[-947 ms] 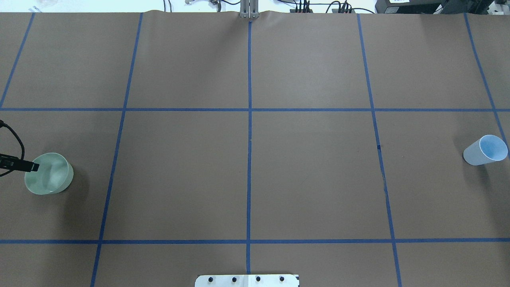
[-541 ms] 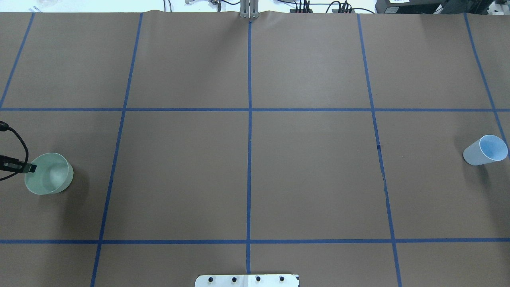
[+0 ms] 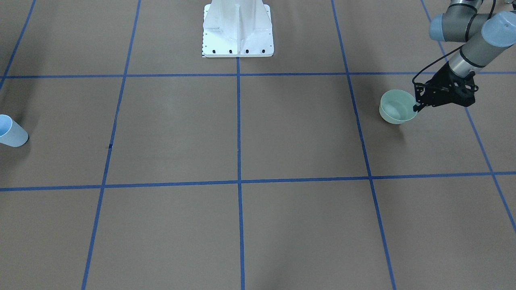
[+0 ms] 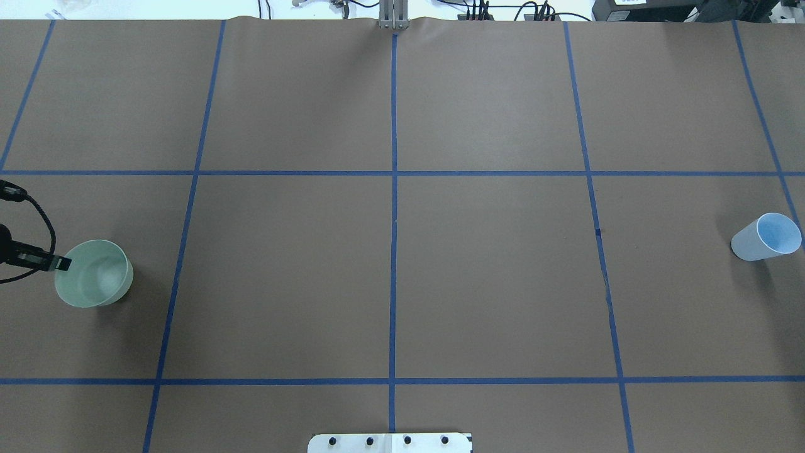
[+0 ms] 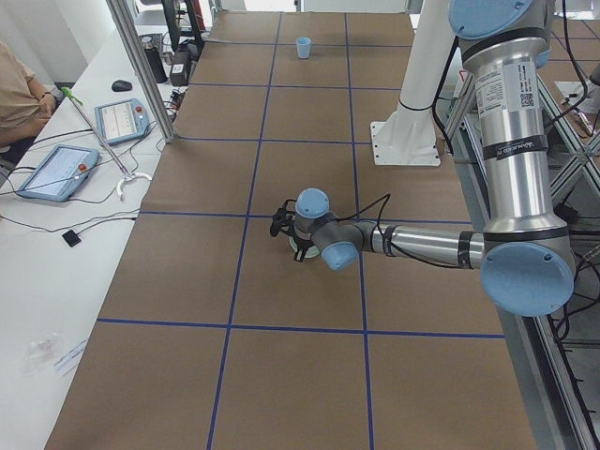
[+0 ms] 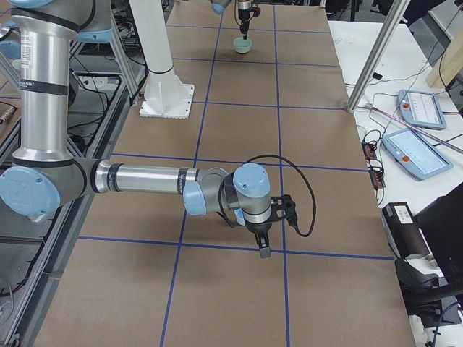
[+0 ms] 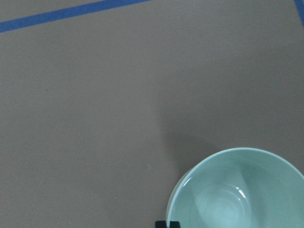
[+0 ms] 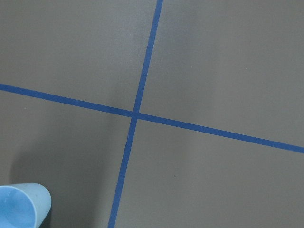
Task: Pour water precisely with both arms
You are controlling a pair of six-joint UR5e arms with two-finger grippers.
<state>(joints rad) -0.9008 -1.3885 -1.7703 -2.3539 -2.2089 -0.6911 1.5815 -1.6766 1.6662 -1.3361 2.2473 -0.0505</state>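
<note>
Pinching the bowl (image 3: 396, 108) rim, our left gripper (image 3: 417, 107) holds something seemingly light, stiff, slippery. Right gripper (image 6: 262, 251): we cannot tell.

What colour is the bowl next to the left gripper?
The bowl is pale mint green, seen best in the left wrist-mounted view.

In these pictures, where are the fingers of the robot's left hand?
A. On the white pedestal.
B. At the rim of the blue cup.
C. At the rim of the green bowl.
C: the left hand is at the rim of the green bowl; the blue cup stands far across the table.
</note>
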